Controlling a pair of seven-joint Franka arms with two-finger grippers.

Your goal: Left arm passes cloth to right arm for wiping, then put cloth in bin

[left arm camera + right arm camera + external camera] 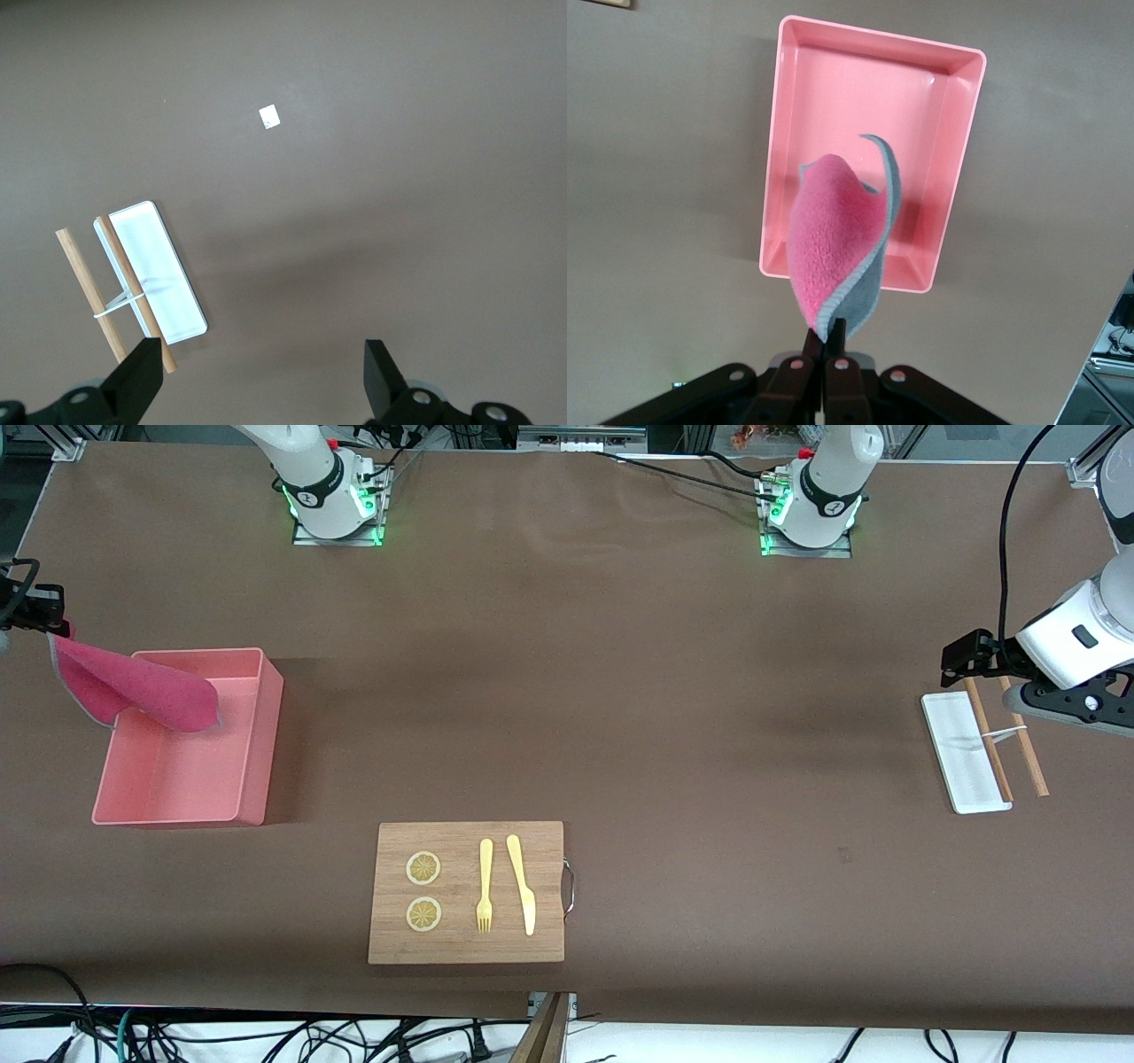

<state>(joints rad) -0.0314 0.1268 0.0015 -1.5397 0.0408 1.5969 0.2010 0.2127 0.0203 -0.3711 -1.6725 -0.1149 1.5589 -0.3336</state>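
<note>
Magenta-pink cloth point(133, 691) is held pinched at one corner by the right gripper point(830, 341), jaws fully closed on it, w/ the cloth hanging folded so its grey face shows along one side. It is held in the air over the bin point(252, 726), at the right arm's end of the table; the bin's inside is seen bare in the right wrist view. Left gripper point(261, 376) hangs at the left arm's end of the table w/ fingers spread wide & nothing between them, waiting over bare brown table surface point(673, 717) just beside a white tray point(961, 757) & two wooden sticks point(1019, 740) tied w/ a band. A chopping board point(467, 939) lies near the table edge closest to the front camera, carrying two lemon slices point(423, 891), a fork point(485, 885) & a knife point(522, 884).
</note>
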